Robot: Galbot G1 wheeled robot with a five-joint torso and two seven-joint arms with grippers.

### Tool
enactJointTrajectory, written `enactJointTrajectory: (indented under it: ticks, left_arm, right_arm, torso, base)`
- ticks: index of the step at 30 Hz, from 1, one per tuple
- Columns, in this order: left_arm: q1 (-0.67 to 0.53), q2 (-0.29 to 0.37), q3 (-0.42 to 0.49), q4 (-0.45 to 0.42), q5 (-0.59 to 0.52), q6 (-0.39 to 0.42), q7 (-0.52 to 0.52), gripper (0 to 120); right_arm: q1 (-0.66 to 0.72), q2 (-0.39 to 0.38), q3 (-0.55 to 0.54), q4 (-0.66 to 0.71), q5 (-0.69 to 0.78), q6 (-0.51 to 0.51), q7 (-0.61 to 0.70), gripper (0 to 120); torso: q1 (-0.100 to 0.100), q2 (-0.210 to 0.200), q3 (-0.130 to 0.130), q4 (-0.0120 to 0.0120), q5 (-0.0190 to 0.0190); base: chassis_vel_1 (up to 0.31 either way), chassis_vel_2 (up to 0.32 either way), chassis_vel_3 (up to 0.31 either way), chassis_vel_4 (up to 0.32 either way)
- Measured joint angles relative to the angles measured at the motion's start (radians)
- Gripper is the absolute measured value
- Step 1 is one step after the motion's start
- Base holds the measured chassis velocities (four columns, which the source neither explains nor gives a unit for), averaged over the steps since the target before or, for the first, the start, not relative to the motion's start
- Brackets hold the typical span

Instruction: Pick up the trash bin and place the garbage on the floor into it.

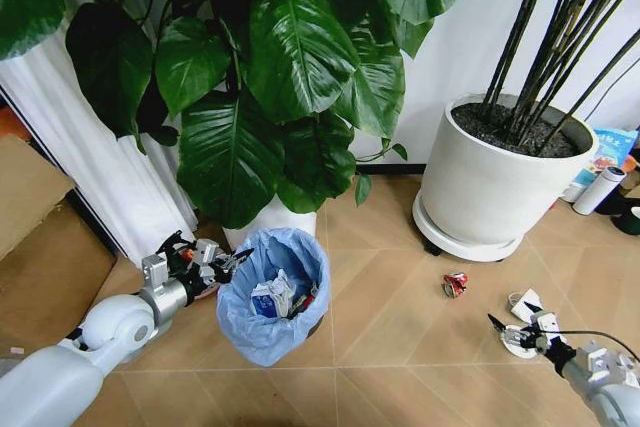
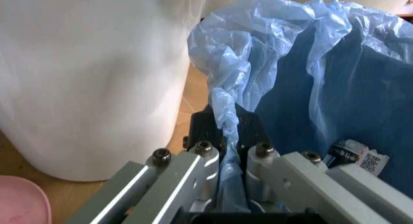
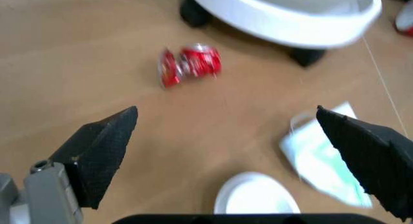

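Spread wide, the right gripper (image 3: 226, 151) fingers are hovering over a round white lid (image 3: 255, 202) on the chevron wood floor (image 1: 400, 297), a crushed red can (image 3: 190, 64) lying beyond. Descending straight would centre the lid. Left gripper (image 2: 226, 161) is clamping the blue-lined black trash bin (image 1: 275, 292), crowded by the white plant pot (image 1: 490, 182).

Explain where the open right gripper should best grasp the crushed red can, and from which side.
Probably across the crushed red can at its pinched middle, coming straight down: it lies flat on the floor, with bare planks around. The right gripper is open.
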Motion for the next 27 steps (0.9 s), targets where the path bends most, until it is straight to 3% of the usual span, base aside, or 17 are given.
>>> enactJointTrajectory:
  ticks: [27]
  left_arm:
    - [0.001, 0.021, -0.006, -0.006, -0.016, 0.000, -0.005, 0]
  right_arm:
    - [0.185, 0.085, -0.107, -0.265, 0.018, -0.062, 0.050, 100]
  torso:
    - [0.000, 0.000, 0.000, 0.0001, 0.0001]
  base:
    - [0.000, 0.000, 0.000, 0.000]
